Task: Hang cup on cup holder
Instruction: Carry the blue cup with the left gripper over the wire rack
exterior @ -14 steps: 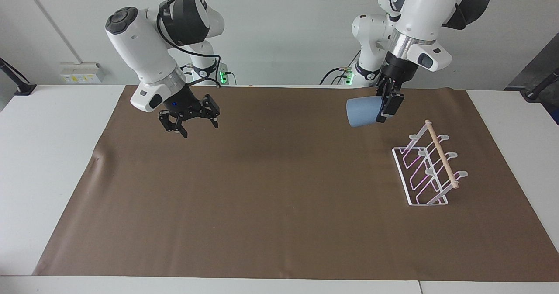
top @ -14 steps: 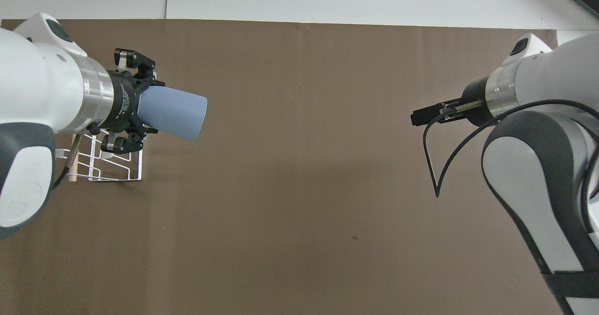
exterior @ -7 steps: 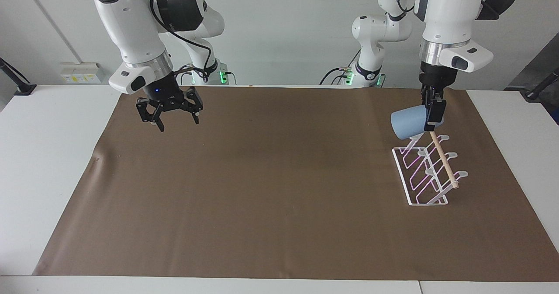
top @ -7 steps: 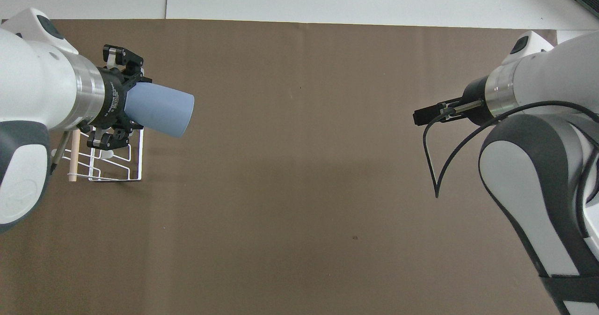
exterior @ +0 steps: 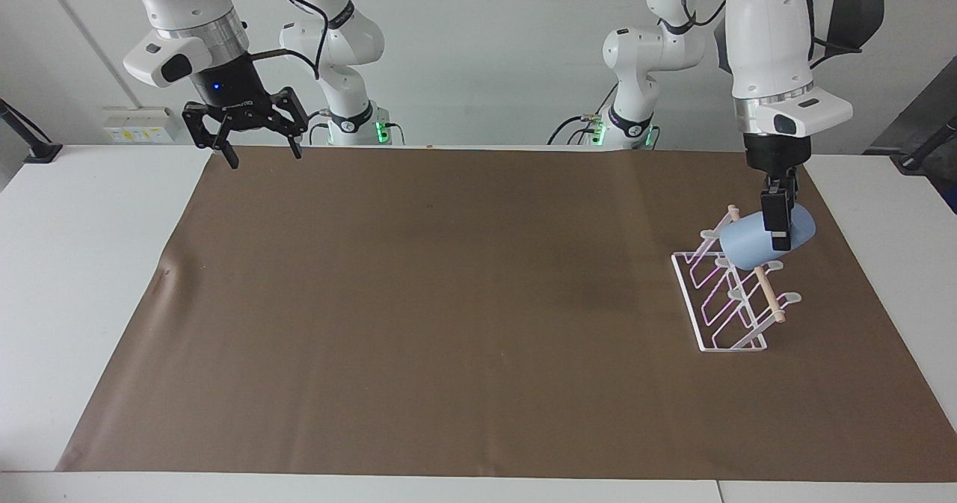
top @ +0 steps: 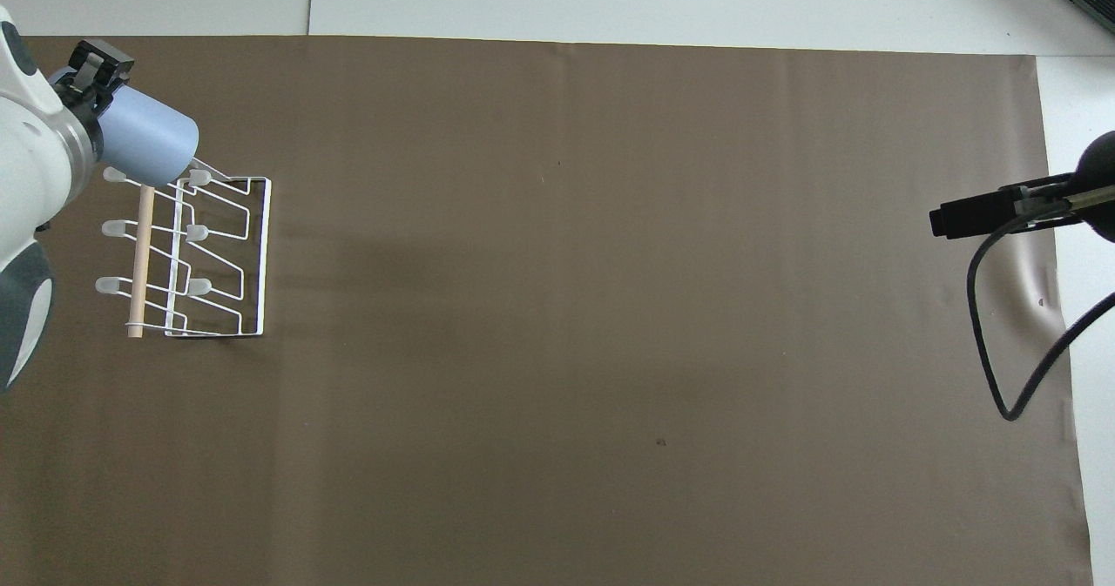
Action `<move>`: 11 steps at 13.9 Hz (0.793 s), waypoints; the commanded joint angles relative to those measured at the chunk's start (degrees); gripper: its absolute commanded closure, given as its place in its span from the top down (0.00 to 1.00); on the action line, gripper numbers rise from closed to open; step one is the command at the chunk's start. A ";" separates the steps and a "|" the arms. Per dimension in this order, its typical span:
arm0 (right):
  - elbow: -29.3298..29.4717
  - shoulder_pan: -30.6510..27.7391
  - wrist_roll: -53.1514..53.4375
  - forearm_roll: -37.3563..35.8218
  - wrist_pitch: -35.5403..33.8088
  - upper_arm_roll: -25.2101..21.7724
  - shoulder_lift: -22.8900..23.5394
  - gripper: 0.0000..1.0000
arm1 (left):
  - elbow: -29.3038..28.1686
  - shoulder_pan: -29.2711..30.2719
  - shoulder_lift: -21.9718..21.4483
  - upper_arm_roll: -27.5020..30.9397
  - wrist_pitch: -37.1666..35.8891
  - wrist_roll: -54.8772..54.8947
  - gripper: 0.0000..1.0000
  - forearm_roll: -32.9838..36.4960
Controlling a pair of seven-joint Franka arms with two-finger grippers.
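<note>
At the brown mat's (exterior: 478, 383) left-arm end, the left gripper (exterior: 776, 228), pinching the light-blue cup (exterior: 755, 245) at its base, holds it tilted over the cup holder (exterior: 729, 294), mouth toward the prongs. A misaligned descent could snag a prong or tip the light rack. The right gripper (exterior: 258, 144) waits, fingers spread, over the mat's opposite corner by the robots. Cup-to-dowel contact is unclear.

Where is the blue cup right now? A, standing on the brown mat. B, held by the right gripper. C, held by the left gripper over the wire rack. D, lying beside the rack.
C: the left gripper is shut on the cup, over the white wire rack.
</note>
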 commanded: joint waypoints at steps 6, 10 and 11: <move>-1.34 -4.76 7.90 -1.23 -3.03 0.35 -1.36 1.00 | -9.86 0.82 1.65 -0.50 8.53 -6.77 0.00 21.86; -2.75 -4.94 8.07 -1.23 -2.59 0.35 -2.07 1.00 | -9.95 0.20 4.99 -0.50 9.32 -18.66 0.00 29.11; -3.54 -5.63 8.16 -1.23 -2.24 0.35 -2.42 1.00 | -9.86 0.11 5.26 -0.50 9.67 -20.42 0.00 30.33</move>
